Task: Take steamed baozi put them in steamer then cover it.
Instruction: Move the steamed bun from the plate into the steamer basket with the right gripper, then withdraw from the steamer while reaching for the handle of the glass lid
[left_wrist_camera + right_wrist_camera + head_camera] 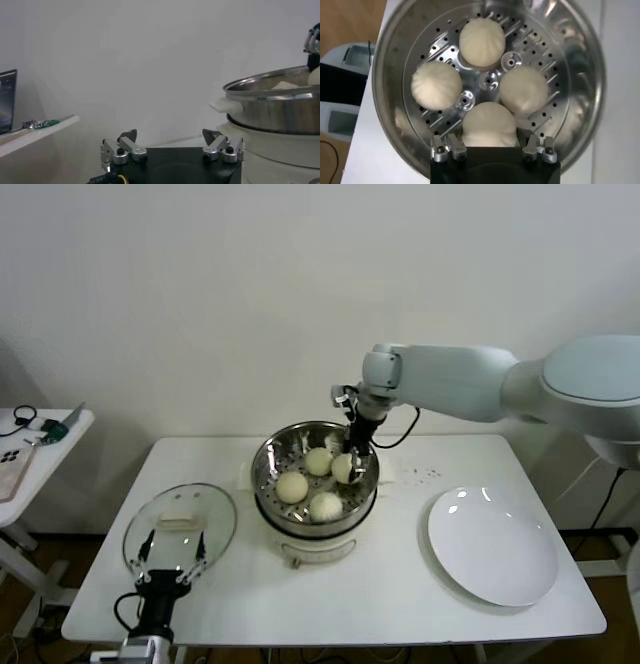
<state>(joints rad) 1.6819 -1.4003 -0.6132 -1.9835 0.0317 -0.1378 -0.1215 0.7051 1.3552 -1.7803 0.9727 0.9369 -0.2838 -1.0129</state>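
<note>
Steamer (275, 452) at centre of white tabletop (400, 584): shiny perforated steel basket on cream pot base. Four steamed baozi (482, 42) inside, resting on perforated floor around its centre, close together; same four visible from head view (292, 486). One white plate (493, 546) to the right of the steamer, bare. One round glass lid (180, 525) lying flat to the left of the steamer, apart from it.

Right hand (352, 454) reached down into the basket at its far right side, fingers (443, 149) widely parted and set to either side of the nearest bun (489, 125), closed about it; bun resting on the basket floor.

Left hand (168, 573) raised at the near left edge of the tabletop, just at the near rim of the lid, fingers (123, 150) spread wide, gripping nothing. Steamer wall (272, 107) visible beside it in left wrist view.

One small side table (40, 446) at far left carrying a few small items.
</note>
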